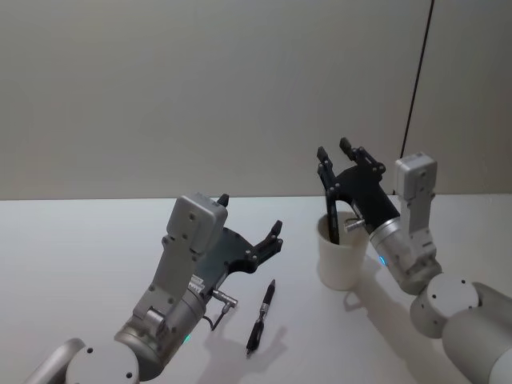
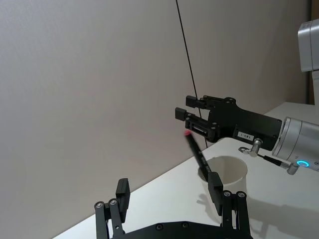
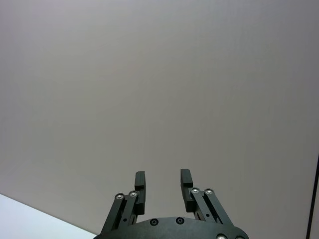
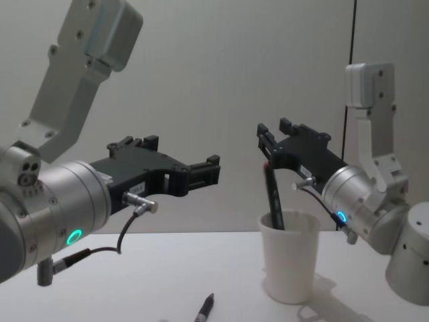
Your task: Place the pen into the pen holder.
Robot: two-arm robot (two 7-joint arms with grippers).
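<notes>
Pen (image 1: 330, 224) leaning in cup (image 1: 340, 268) below open, empty right hand (image 1: 333, 149): lift straight up, nudging neither; left hand (image 1: 250, 212) open, empty over worktop (image 1: 80, 240).

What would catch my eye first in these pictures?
Probably the white paper cup standing on the table right of centre, with a dark pen leaning inside it and the right claw open just above. Next comes a second pen lying flat on the table nearer the robot, with the left claw hovering open close by.
</notes>
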